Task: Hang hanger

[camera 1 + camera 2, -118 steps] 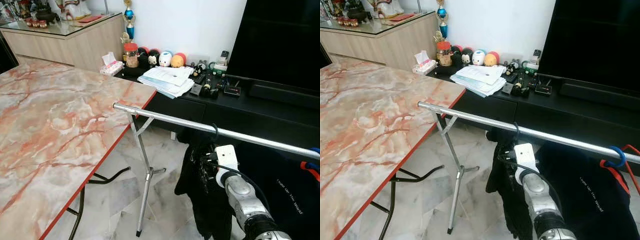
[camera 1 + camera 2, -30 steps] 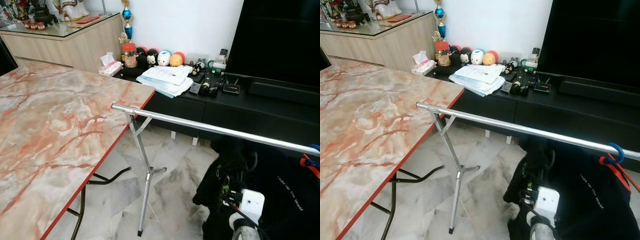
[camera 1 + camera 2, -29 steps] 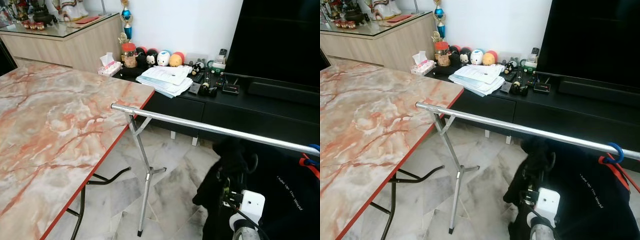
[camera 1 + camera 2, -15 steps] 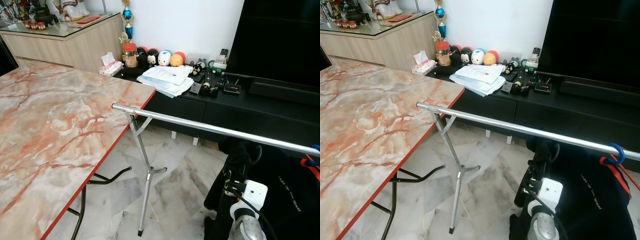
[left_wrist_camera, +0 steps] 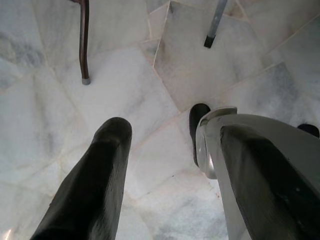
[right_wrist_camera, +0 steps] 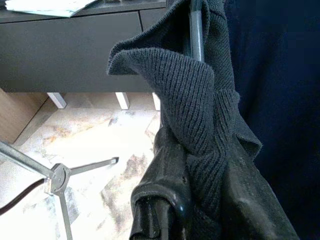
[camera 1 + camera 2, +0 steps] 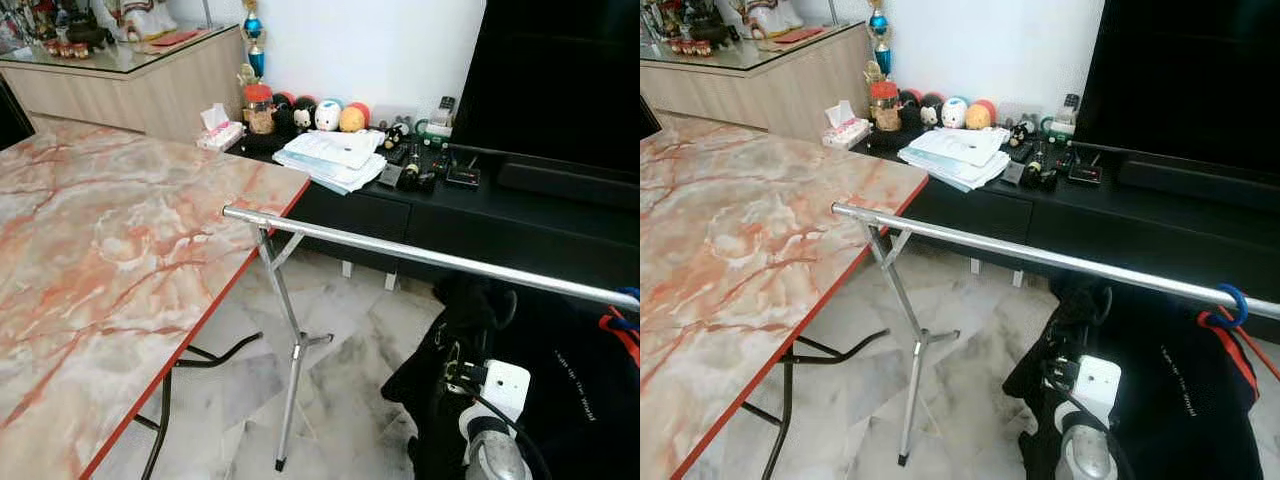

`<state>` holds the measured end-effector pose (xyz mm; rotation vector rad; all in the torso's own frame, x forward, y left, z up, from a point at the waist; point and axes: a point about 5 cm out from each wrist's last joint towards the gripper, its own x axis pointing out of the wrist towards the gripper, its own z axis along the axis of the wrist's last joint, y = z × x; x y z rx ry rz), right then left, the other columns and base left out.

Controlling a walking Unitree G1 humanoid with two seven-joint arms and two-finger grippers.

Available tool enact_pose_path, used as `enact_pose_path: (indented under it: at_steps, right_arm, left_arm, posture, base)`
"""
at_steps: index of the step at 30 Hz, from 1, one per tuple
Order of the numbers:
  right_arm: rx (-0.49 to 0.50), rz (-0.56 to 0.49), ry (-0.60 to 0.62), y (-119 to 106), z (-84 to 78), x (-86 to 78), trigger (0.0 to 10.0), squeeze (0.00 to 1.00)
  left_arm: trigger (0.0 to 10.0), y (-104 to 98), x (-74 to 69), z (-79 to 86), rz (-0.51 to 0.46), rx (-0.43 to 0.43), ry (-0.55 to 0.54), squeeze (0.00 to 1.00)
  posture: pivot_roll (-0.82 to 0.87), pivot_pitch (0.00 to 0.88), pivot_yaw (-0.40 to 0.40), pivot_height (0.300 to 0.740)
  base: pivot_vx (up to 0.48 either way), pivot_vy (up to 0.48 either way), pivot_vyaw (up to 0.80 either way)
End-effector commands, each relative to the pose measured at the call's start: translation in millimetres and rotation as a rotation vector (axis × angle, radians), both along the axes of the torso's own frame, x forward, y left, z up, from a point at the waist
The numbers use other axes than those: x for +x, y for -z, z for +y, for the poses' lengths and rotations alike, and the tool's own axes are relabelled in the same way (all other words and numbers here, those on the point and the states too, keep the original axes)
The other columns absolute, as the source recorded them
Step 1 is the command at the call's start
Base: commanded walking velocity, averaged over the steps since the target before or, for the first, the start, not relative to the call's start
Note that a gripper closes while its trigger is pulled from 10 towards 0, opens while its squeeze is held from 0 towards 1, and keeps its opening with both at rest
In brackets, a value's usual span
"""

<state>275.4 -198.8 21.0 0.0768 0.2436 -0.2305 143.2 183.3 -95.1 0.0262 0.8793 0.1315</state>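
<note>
A silver clothes rail [image 7: 400, 252] runs across from the table edge to the right. Below it my right gripper [image 7: 453, 362] is shut on a black hanger [image 7: 510, 306] that carries a dark knit garment [image 7: 1038, 372]. The hanger's hook sits just under the rail, not on it. In the right wrist view the black fingers [image 6: 167, 170] clamp the knit garment [image 6: 200, 85] and the hanger's neck [image 6: 196, 30]. My left gripper [image 5: 172, 135] hangs open over the marble floor.
A navy T-shirt [image 7: 585, 385] hangs on the rail to the right beside a blue hook and a red hanger [image 7: 622, 318]. The marble-top table [image 7: 120, 250] fills the left. The rail's stand [image 7: 290, 370] stands between them. Behind are a black TV console [image 7: 480, 215] and papers [image 7: 335, 158].
About four seconds ago the hanger's hook was at the rail, further left. My right gripper has since dropped and moved right with it, then hardly moved in the last second.
</note>
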Motion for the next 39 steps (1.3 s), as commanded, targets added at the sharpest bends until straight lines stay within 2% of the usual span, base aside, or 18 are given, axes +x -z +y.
enact_pose_path:
  at_steps: [1,21,31,39]
  right_arm:
    - [0.006,-0.046,-0.005,-10.5,2.8,7.0,10.0,0.0]
    - [0.012,-0.029,0.01,-9.2,3.4,7.8,10.0,0.0]
    - [0.018,-0.014,0.01,-6.8,5.5,6.1,10.0,0.0]
    - [0.017,-0.011,0.012,-6.4,5.7,5.8,10.0,0.0]
  left_arm:
    - [10.0,5.0,-12.1,-0.6,0.043,-0.015,-0.009,0.0]
    - [10.0,5.6,-13.8,0.0,0.051,-0.015,0.009,0.0]
    - [10.0,5.8,-14.4,-0.4,0.052,-0.018,0.009,0.0]
    - [10.0,5.8,-14.4,-0.9,0.05,-0.019,0.006,0.0]
  posture:
    - [0.08,0.054,0.061,0.74]
    - [0.07,0.041,0.068,0.74]
    - [0.07,0.045,0.068,0.74]
    - [0.07,0.052,0.064,0.74]
  base:
    - [-0.255,0.0,0.0]
    - [-0.293,0.0,0.0]
    - [-0.295,0.0,-0.73]
    - [-0.3,0.0,0.0]
